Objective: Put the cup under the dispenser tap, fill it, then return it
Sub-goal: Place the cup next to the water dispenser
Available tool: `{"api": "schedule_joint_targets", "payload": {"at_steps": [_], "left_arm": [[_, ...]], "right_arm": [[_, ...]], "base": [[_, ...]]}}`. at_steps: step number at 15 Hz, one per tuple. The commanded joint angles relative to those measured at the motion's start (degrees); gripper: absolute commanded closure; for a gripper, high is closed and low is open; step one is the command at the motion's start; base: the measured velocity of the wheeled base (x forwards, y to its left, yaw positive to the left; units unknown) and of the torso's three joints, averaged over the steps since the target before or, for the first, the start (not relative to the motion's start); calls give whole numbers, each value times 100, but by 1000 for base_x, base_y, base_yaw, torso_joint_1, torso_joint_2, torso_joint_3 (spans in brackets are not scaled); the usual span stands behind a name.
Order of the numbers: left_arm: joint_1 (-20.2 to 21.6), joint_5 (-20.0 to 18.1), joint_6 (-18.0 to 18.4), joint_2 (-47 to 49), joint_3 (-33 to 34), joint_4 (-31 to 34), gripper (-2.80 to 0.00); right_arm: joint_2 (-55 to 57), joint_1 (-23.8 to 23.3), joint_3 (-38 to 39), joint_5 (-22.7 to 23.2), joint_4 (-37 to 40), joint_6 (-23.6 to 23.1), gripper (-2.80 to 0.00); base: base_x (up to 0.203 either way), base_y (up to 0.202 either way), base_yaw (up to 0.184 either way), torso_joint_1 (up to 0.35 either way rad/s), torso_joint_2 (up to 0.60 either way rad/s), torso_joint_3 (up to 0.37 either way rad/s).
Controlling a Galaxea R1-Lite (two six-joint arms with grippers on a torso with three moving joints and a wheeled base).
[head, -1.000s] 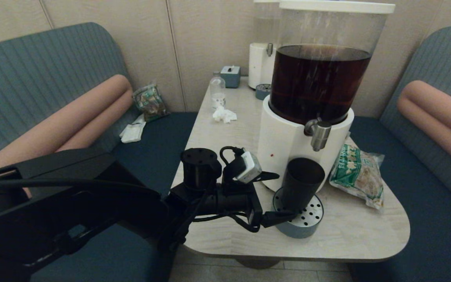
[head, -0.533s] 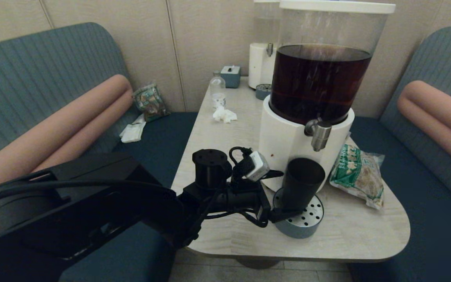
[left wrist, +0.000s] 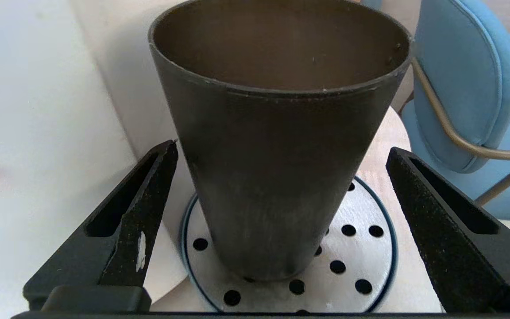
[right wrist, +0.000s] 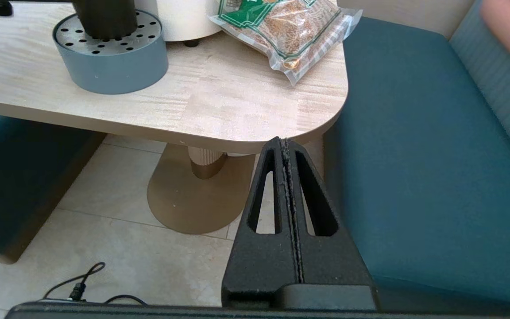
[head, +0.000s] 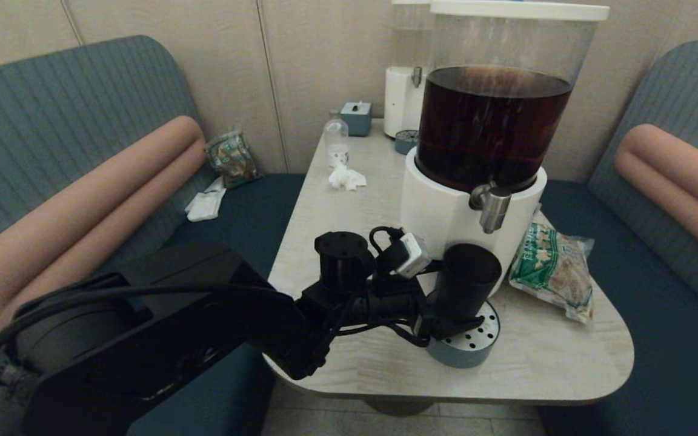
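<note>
left end effector [left wrist: 281, 230] released, fingers straddling the cup [left wrist: 277, 146] low on its wall, not touching. cup stands upright on the perforated drip tray [head: 467, 348], right ahead of me, under the dispenser tap [head: 494, 206] so the stream lands inside. right end effector [right wrist: 288, 212] clenched on nothing, parked below the surface [right wrist: 219, 102] edge.

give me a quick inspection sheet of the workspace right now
surface: pale wood table, rounded corner.
job's things: cup upright on perforated drip tray, below dispenser tap; its inside looks empty.
clutter: snack bag, crumpled tissue, small bottle, second dispenser behind.
grippers: left tool open, fingers either side of cup, not touching; right tool shut, parked below table edge.
cables: black cable on floor.
surroundings: teal booth seats, tiled floor.
</note>
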Motion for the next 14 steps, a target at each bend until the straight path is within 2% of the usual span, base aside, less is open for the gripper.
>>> {"api": "schedule_joint_targets", "payload": {"at_steps": [1, 4, 9, 10, 14], "left_arm": [[-5, 110, -24, 184, -235, -92, -280], [-83, 299, -392, 374, -328, -520, -280], [-94, 342, -425, 400, -309, -595, -280], [-99, 357, -434, 380, -287, -595, 0], [-94, 347, -509, 274, -159, -759, 0]], "right_arm": [[9, -4, 0, 2, 0, -3, 0], [9, -4, 0, 2, 0, -3, 0], [9, -4, 0, 2, 0, -3, 0], [9, -4, 0, 2, 0, -3, 0], [9, -4, 0, 2, 0, -3, 0]], "base": [[0, 0, 0, 0, 0, 0], [0, 0, 0, 0, 0, 0], [0, 0, 0, 0, 0, 0], [0, 0, 0, 0, 0, 0], [0, 0, 0, 0, 0, 0]]}}
